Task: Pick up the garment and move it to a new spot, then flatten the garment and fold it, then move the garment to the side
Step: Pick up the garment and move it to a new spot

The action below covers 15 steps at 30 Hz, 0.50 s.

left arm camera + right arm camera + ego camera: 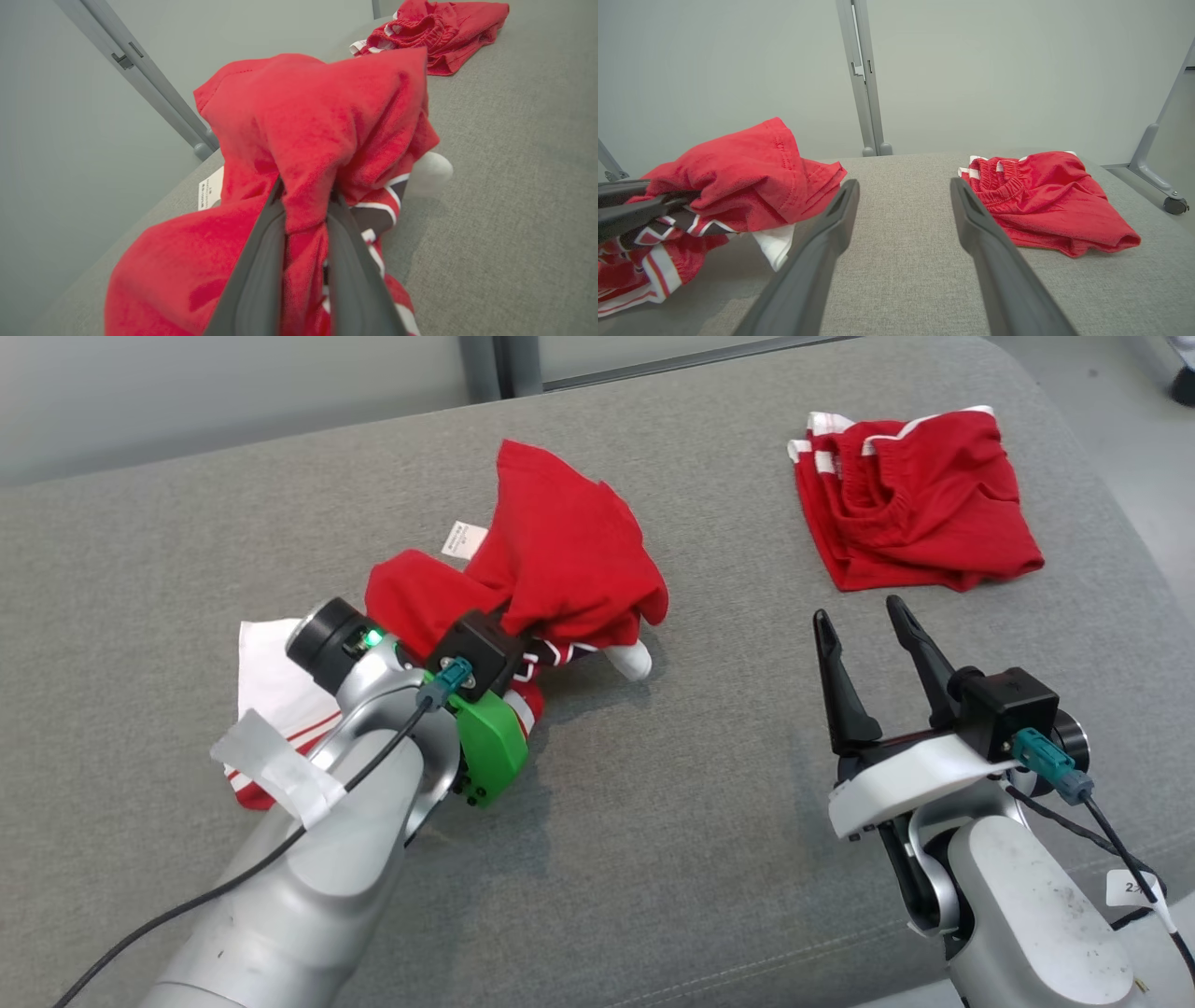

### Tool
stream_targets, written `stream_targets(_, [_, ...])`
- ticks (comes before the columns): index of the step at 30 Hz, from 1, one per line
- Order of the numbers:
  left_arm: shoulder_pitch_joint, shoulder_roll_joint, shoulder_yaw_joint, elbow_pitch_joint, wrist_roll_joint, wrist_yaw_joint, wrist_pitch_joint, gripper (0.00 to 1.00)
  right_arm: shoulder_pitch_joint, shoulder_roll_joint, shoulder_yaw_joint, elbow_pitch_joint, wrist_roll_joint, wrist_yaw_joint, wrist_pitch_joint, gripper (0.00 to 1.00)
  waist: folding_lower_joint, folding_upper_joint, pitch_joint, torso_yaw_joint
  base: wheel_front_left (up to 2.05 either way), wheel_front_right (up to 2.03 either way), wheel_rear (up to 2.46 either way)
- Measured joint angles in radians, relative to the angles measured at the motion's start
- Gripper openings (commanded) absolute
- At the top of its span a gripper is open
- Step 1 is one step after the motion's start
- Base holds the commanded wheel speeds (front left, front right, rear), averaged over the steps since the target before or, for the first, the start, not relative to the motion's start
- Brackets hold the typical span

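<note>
Right, the left end effector [306, 196] has its two dark fingers [254, 275] pinched tight on a fold of the red garment [560, 551], the cloth bunched between them and spilling over both sides. The garment sits left of centre on the grey upholstered surface [709, 784], gathered into a rumpled heap. Its upper part is lifted into a peak above the grip, and its lower edges trail on the fabric. A white label [464, 539] pokes out at the heap's far left, and a white and red striped portion [271, 686] lies flat beside the left arm's wrist. Red, white and dark striped trim hangs just under the pinched fold, with a white tip hanging above the surface next to it.

Over on the right, the right end effector [859, 611] stands with its fingers spread wide and nothing between them, hovering above bare grey upholstery. Beyond it, well apart from the held garment, a second red piece [920, 509] with white stripes and an elastic waistband lies folded at the far right of the surface. Behind, a grey frame post [861, 79] rises against a pale wall.
</note>
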Motion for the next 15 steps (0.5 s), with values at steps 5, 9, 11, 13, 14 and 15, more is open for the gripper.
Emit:
stream_targets(5, [0.031, -0.002, -0.071, 0.014, -0.024, 0.0, 0.004, 0.0, 0.0, 0.006, 0.021, -0.002, 0.0, 0.008, 0.0, 1.0, 0.0, 0.0, 0.003, -0.066, 0.0, 0.0, 0.0])
stream_targets(9, [0.037, -0.002, -0.104, 0.03, -0.037, 0.0, 0.002, 0.26, 0.0, 0.008, 0.016, -0.002, 0.001, 0.011, -0.002, 1.0, 0.0, 0.0, 0.011, -0.107, 0.0, 0.0, 0.0])
stream_targets(11, [0.037, -0.002, -0.104, 0.035, -0.058, 0.0, 0.001, 0.82, 0.0, 0.007, 0.012, -0.001, 0.002, 0.011, -0.007, 1.0, 0.0, 0.0, 0.016, -0.119, 0.0, 0.0, 0.0])
stream_targets(13, [0.037, -0.002, -0.102, 0.041, -0.077, 0.0, -0.007, 1.0, 0.0, 0.007, 0.006, 0.002, 0.002, 0.011, -0.009, 1.0, 0.0, 0.0, 0.02, -0.123, 0.0, 0.0, 0.0])
stream_targets(14, [0.037, -0.002, -0.101, 0.046, -0.084, 0.0, -0.007, 1.0, 0.0, 0.006, 0.003, 0.004, 0.002, 0.011, -0.009, 1.0, 0.0, 0.0, 0.02, -0.122, 0.0, 0.0, 0.0])
stream_targets(15, [0.037, -0.002, -0.097, 0.049, -0.09, 0.0, -0.01, 1.0, 0.0, 0.005, 0.0, 0.004, 0.002, 0.011, -0.01, 1.0, 0.0, 0.0, 0.019, -0.12, 0.0, 0.0, 0.0])
